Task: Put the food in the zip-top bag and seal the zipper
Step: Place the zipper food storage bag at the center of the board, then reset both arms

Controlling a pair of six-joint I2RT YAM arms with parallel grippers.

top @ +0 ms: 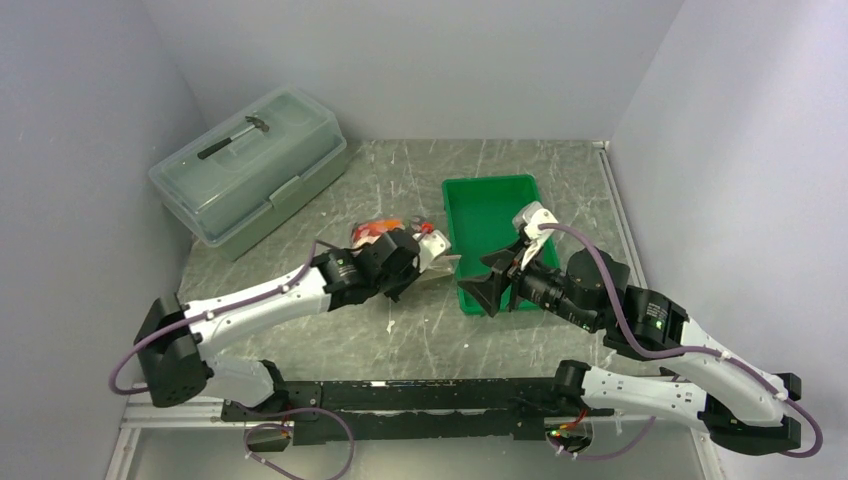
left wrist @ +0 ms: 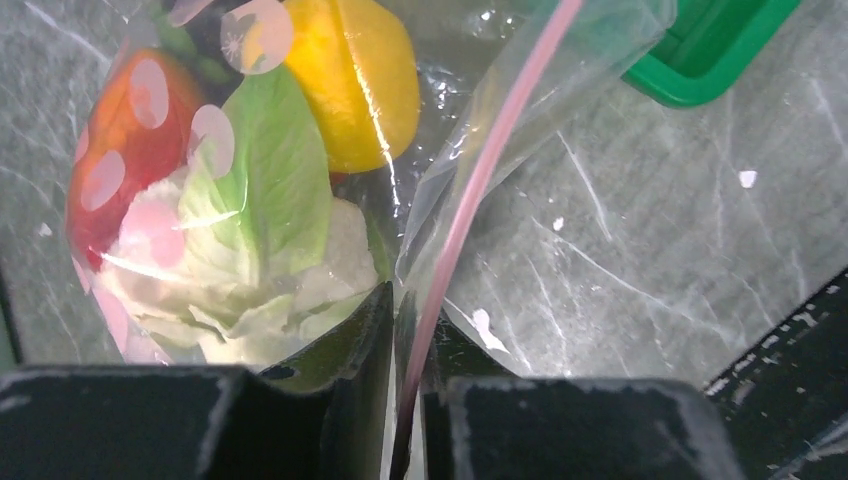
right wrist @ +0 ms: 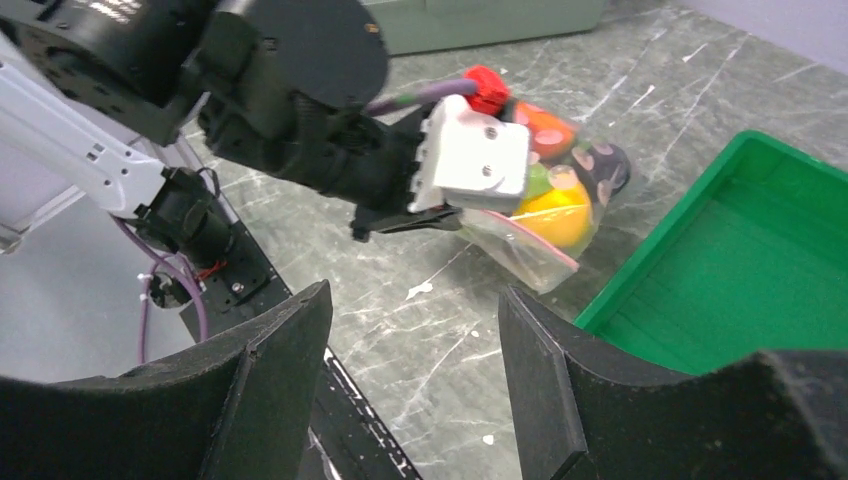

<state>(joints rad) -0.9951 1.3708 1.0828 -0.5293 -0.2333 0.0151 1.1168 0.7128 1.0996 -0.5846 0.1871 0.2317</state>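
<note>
Inside the clear crinkly bag (left wrist: 590, 60) sit a yellow bell pepper and cauliflower (left wrist: 270, 250).

zipper (left wrist: 478, 175) end hidden btwn left claw (left wrist: 408, 325), yellow pepper top cropped

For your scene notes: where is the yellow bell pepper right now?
The yellow bell pepper sits inside the zip-top bag, top centre of the left wrist view, above the cauliflower.

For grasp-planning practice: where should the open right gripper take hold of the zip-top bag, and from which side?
Probably the free end of the pink zipper strip, approached from the green tray side: the left gripper clamps its other end, and food bulges behind it.
</note>
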